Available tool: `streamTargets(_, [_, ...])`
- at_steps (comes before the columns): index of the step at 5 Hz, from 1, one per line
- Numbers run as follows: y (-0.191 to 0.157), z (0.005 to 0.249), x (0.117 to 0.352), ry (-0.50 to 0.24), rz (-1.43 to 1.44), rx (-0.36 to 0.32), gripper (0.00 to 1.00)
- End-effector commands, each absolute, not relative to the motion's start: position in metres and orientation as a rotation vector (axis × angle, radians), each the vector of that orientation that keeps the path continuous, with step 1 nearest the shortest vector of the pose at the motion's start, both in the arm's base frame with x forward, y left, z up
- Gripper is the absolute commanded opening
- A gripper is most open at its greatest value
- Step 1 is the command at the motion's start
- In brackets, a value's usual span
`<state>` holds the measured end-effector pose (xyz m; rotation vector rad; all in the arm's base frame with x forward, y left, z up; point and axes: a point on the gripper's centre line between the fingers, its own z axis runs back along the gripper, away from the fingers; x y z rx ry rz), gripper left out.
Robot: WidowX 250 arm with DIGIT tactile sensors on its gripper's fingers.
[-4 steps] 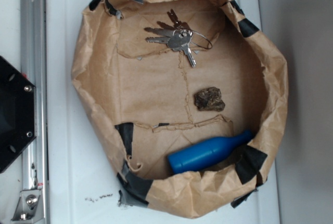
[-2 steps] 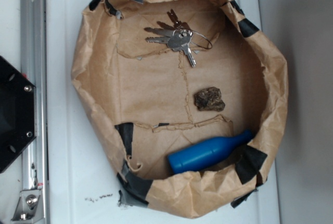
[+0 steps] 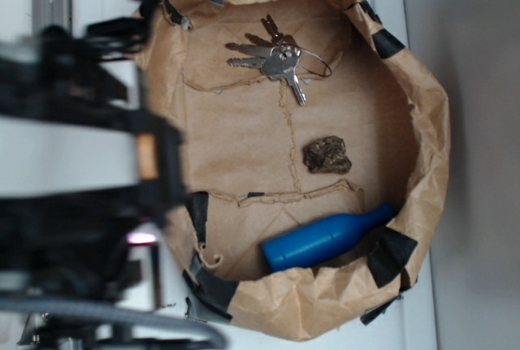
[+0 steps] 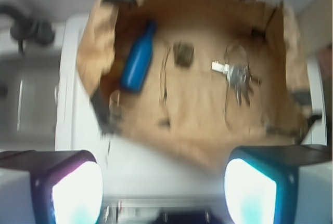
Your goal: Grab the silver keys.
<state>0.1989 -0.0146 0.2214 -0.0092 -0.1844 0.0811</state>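
Silver keys (image 3: 275, 61) lay on floor of brown paper basin (image 3: 431, 114), upper centre of exterior frame. Bunch fanned: blades spread toward left and upper left, one longer key pointed down-right; wire rings trailed right. Long axis roughly upper-left to lower-right. Brown rock (image 3: 327, 155) sat below keys, apart. Blue bottle (image 3: 325, 239) lay lower right, neck toward right wall. Basin rested on white counter (image 3: 106, 9). Blurred arm (image 3: 81, 163) filled left side. Fingers (image 4: 78, 190) spread wide apart, released, outside basin, grasped nothing.
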Motion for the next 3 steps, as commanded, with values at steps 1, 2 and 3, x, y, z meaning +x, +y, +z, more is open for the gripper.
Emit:
streamTargets(1, [0.013, 0.203, 0.227, -0.294, -0.021, -0.020, 1.00])
streamTargets(2, [0.028, 0.183, 0.234, -0.279, -0.066, 0.006, 1.00])
streamTargets(3, [0.040, 0.153, 0.250, -0.252, -0.066, 0.053, 1.00])
